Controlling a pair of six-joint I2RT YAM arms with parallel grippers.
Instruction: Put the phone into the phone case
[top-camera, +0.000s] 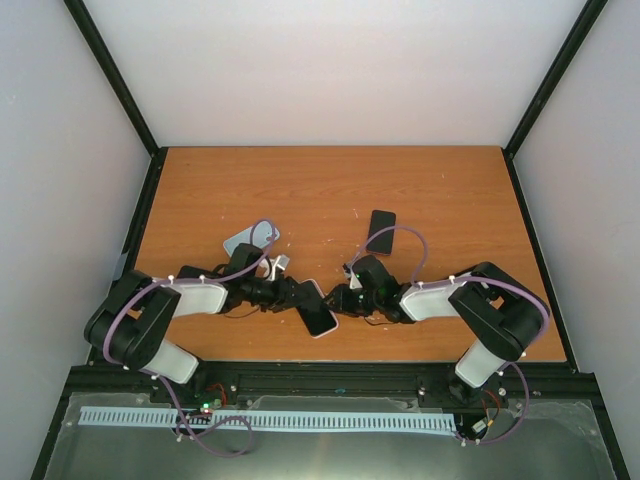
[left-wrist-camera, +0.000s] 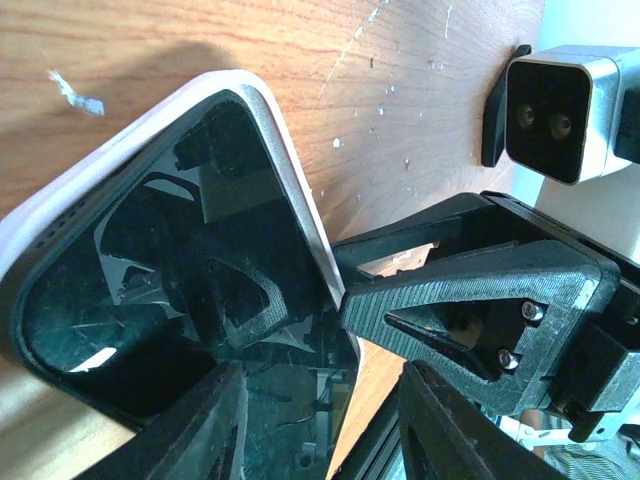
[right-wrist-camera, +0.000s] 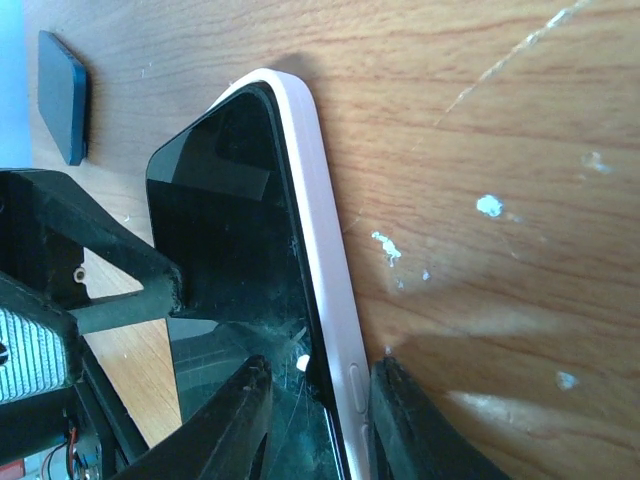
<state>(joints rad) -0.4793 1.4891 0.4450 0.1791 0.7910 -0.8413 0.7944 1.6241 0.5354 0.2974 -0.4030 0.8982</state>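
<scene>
A black-screened phone (top-camera: 318, 308) lies flat at the table's front middle, seated inside a white case (left-wrist-camera: 290, 170). The case's rim runs round the phone's edge (right-wrist-camera: 310, 250). My left gripper (top-camera: 293, 294) is at the phone's left end. Its fingers (left-wrist-camera: 205, 425) are spread, one over the glass and one beside the phone's edge. My right gripper (top-camera: 337, 298) is at the phone's right long edge. One of its fingers (right-wrist-camera: 235, 425) is on the screen and the other is against the case's outer side, closing on that edge. The right fingers also show in the left wrist view (left-wrist-camera: 470, 310).
A second black phone (top-camera: 381, 231) lies behind the right arm. A pale, empty case (top-camera: 250, 238) lies behind the left arm. A dark flat slab (right-wrist-camera: 62, 95) shows in the right wrist view. The table's front edge is close in front of both grippers.
</scene>
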